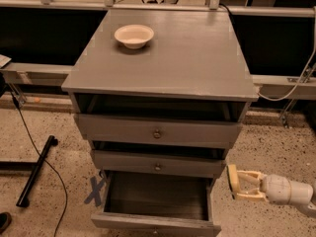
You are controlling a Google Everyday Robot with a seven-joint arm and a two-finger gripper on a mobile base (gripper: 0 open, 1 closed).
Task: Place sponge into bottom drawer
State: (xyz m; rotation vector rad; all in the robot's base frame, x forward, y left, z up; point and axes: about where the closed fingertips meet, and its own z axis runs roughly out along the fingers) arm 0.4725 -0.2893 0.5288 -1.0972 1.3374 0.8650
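The sponge is a small pale yellow block seen edge-on, held at the tips of my gripper. The gripper reaches in from the right, low down, just right of the cabinet's lower front corner. It is shut on the sponge. The bottom drawer is pulled open, showing a dark, empty inside. The sponge hangs beside the drawer's right wall, outside it and slightly above its rim.
A cream-white bowl stands on the grey cabinet top. The two upper drawers with round knobs are slightly ajar. A blue X mark and a black bar with a cable lie on the floor at left.
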